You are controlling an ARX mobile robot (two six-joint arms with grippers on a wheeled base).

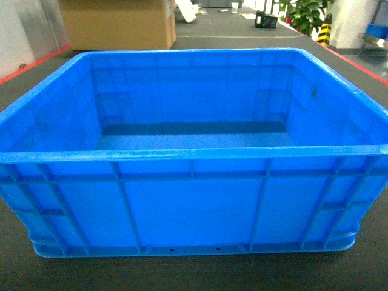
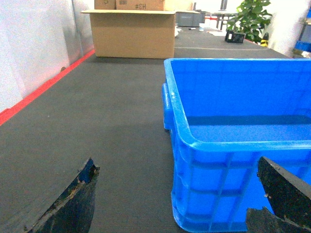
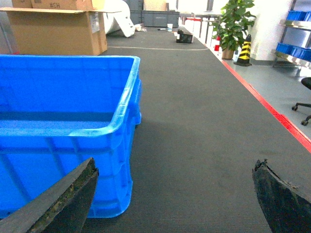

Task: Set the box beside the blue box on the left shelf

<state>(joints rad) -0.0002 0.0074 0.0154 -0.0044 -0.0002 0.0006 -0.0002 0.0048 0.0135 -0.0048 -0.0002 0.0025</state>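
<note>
Bright, even indoor light, soft focus

We see the box [image 1: 194, 200] slightly blurred, faint shadow beneath it, and washed-out glare along the far background.

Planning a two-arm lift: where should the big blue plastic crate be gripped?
Grip the large blue plastic crate at its thick rim on both short ends, left gripper from the left, right gripper from the right; it is probably too wide for one gripper.

Head view close above crate [image 1: 194, 200], wrist views low at either corner (both facing forward)

"#CH" printed on the brown cardboard carton [image 3: 53, 29], partly cut off, nothing else readable
</note>
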